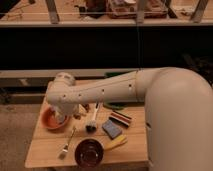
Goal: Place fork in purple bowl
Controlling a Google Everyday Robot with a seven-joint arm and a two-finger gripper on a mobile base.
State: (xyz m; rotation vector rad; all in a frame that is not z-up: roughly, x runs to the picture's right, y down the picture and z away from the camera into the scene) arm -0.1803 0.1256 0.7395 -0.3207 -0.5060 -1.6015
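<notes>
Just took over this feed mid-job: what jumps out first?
The big white arm stretches in from the right, its hand over the orange-red bowl at the left of the table. The fork lies on the wood just left of the purple bowl at the front edge.

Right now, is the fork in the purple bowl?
No, the fork lies on the table beside the purple bowl; the gripper is over the orange bowl.

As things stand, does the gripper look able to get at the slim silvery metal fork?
Probably yes. The gripper hangs over the orange-red bowl, close to the fork, which lies uncovered on the wooden table.
</notes>
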